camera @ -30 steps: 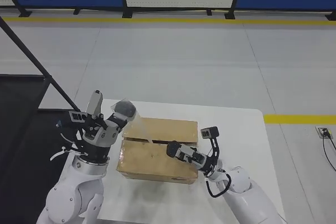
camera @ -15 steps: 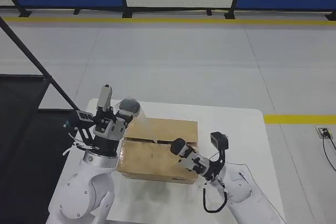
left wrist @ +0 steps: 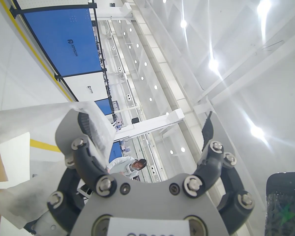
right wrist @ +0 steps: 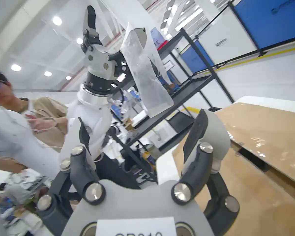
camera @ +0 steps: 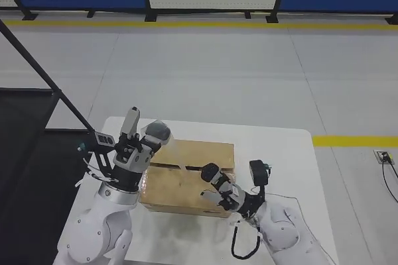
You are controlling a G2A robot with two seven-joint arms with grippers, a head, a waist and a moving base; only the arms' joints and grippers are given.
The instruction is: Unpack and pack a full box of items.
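Left gripper (left wrist: 145, 121): fingers spread wide, up above the box's (camera: 179, 185) far left corner. It clamps nothing, but a clear plastic sheet (left wrist: 27, 116) is draped over one finger.
Right gripper (right wrist: 141, 124): released and empty, over the box's near right part.
Right wrist view: the sheet hangs down from that finger.
Box: brown cardboard, flaps flat, on the table (camera: 278, 152).
Room: white tabletop shows to the right of the box and beyond it.

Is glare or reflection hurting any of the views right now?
Left wrist view: ceiling lights flare into long streaks behind the open left hand, yet the translucent plastic film draped over one finger reads fine. Right wrist view: small highlights on the glossy top of the brown cardboard box. Top view: even light, no glare.
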